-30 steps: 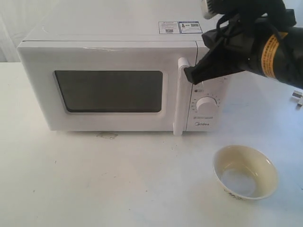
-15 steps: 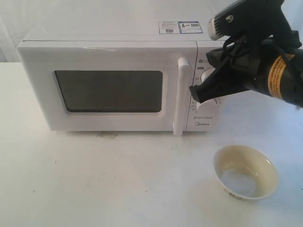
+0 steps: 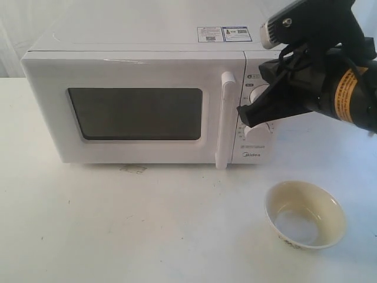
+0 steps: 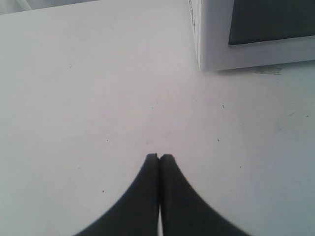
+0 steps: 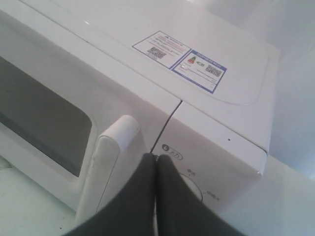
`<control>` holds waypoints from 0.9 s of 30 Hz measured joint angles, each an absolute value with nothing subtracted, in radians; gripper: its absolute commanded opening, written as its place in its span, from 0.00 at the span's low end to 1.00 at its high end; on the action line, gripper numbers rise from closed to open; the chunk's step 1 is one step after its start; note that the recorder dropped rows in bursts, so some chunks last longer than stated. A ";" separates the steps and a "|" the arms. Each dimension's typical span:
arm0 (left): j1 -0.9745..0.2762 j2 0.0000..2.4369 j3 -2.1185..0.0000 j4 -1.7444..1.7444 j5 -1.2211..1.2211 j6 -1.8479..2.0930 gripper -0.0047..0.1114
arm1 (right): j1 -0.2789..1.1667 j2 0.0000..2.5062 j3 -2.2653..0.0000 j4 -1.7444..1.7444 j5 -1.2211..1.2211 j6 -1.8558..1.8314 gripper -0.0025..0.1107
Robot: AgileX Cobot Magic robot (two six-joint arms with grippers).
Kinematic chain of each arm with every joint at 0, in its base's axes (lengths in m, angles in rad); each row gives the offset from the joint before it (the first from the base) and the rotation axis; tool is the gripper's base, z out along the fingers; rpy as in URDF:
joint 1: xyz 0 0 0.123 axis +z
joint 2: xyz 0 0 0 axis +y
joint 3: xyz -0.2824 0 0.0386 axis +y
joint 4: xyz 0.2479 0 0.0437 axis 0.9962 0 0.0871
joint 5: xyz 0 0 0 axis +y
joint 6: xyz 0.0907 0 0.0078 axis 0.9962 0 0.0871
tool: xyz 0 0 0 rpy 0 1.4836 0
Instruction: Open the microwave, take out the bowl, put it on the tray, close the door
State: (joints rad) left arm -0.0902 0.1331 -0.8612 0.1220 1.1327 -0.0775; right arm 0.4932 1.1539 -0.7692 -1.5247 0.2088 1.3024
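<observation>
The white microwave (image 3: 135, 65) stands at the back of the table with its door (image 3: 47, 118) closed and its dark window facing me. My right gripper (image 3: 242, 115) is shut and empty, its tips just right of the vertical bar handle (image 3: 225, 121), in front of the knob panel. The right wrist view shows the gripper (image 5: 156, 157) beside the handle (image 5: 110, 162), over the upper knob (image 5: 194, 187). The cream bowl (image 3: 304, 214) sits upright on the table, front right, below that arm. My left gripper (image 4: 159, 157) is shut over bare table, near the microwave's corner (image 4: 211, 39). No tray shows.
Two stickers (image 3: 224, 33) lie on the microwave's top. A small stain (image 3: 134, 170) marks the white table just below the door. The right arm's black body (image 3: 330, 76) hangs over the microwave's right end.
The right gripper has dropped from the top of the handle to the knob panel and shifted slightly right, then nearly stopped. Door and bowl have not moved.
</observation>
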 measured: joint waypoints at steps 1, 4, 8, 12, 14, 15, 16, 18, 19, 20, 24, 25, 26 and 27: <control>-0.090 0.133 -0.861 0.122 1.133 -0.078 0.04 | 0.493 1.147 -0.769 -1.523 0.209 1.302 0.02; -0.090 0.133 -0.861 0.122 1.133 -0.078 0.04 | 0.493 1.127 -0.760 -1.521 0.201 1.312 0.02; -0.090 0.133 -0.861 0.122 1.133 -0.078 0.04 | 0.465 1.099 -0.714 -1.516 0.112 1.341 0.02; -0.090 0.133 -0.861 0.122 1.133 -0.078 0.04 | 0.402 1.078 -0.655 -1.516 -0.033 1.348 0.02; -0.090 0.133 -0.861 0.122 1.133 -0.078 0.04 | 0.370 1.062 -0.633 -1.516 -0.087 1.351 0.02; -0.090 0.133 -0.861 0.122 1.133 -0.078 0.04 | 0.353 1.050 -0.622 -1.516 -0.113 1.351 0.02; -0.090 0.133 -0.861 0.122 1.133 -0.078 0.04 | 0.339 1.036 -0.612 -1.516 -0.133 1.351 0.02; -0.090 0.133 -0.861 0.122 1.133 -0.078 0.04 | 0.304 0.999 -0.592 -1.516 -0.175 1.351 0.02; -0.090 0.133 -0.861 0.122 1.133 -0.078 0.04 | 0.287 0.982 -0.583 -1.516 -0.190 1.351 0.02; -0.090 0.133 -0.861 0.122 1.133 -0.078 0.04 | 0.271 0.954 -0.570 -1.516 -0.202 1.351 0.02; -0.090 0.133 -0.861 0.122 1.133 -0.078 0.04 | 0.202 0.840 -0.499 -1.516 -0.222 1.351 0.02; -0.090 0.133 -0.861 0.122 1.133 -0.078 0.04 | 0.175 0.793 -0.457 -1.516 -0.223 1.351 0.02; -0.090 0.133 -0.861 0.122 1.133 -0.078 0.04 | 0.161 0.773 -0.434 -1.516 -0.223 1.351 0.02; -0.090 0.133 -0.861 0.122 1.133 -0.078 0.04 | 0.135 0.714 -0.383 -1.516 -0.229 1.351 0.02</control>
